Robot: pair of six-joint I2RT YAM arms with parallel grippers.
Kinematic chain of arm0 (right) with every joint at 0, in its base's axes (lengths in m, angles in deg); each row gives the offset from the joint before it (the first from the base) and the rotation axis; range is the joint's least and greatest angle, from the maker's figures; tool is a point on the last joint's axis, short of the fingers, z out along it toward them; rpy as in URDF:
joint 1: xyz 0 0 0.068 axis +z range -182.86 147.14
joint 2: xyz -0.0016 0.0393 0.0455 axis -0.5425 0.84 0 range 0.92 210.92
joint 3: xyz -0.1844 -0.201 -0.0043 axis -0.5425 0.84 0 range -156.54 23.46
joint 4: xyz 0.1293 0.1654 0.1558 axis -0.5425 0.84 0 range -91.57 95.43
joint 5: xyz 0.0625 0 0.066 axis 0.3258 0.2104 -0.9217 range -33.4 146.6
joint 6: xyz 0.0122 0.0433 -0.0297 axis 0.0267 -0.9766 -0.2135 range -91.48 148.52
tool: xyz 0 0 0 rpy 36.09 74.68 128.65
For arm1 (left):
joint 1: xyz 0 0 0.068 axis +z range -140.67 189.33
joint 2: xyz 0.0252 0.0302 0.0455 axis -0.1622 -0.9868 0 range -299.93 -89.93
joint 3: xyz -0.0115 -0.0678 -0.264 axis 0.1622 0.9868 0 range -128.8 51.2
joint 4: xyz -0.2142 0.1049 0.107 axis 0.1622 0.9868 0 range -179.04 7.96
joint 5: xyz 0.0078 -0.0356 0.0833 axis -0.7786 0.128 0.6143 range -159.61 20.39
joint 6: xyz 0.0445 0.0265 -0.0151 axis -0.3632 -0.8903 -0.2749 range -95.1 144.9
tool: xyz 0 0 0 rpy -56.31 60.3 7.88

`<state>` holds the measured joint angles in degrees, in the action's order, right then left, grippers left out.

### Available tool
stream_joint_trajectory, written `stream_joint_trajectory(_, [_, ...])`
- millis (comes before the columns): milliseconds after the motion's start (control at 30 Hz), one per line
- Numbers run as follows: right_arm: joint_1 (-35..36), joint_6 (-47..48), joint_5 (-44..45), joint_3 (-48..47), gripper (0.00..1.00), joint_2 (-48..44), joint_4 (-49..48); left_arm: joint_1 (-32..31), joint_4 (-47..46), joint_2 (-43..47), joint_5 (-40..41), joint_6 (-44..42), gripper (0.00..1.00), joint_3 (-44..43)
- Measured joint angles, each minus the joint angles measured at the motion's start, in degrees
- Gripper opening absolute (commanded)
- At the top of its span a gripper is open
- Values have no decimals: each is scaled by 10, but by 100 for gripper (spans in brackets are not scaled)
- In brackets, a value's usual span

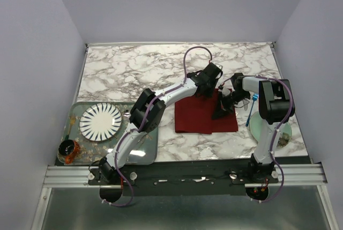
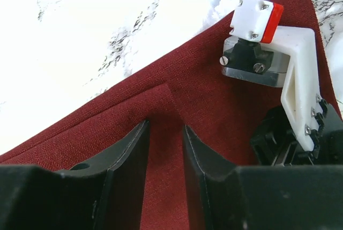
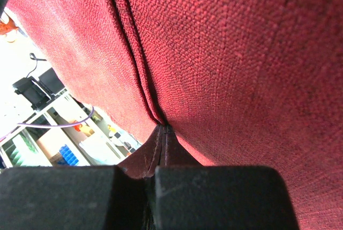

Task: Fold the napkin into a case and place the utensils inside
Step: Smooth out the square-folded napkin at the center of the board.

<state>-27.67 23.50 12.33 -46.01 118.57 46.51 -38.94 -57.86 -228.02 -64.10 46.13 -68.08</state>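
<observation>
Closest to the lens, in the right wrist view, my right tool is clamped tight on a doubled edge of the napkin, holding that flap where it lies flat on the napkin so, I judge, it can go over as the next fold. My left tool hangs low over the cloth, jaws a narrow way apart and gripping nothing, straddling a crease, likely to pin it. Overhead, the napkin lies right of centre, the blue-handled fork near it, further right.
</observation>
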Motion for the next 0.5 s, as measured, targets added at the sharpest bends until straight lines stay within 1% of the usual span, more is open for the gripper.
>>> stream_joint_trajectory(367, [0,0,0,0,1,0,0,-1,2,-4,8,7,47,-8])
stream_joint_trajectory(500, [0,0,0,0,1,0,0,-1,3,-20,17,8,53,-28])
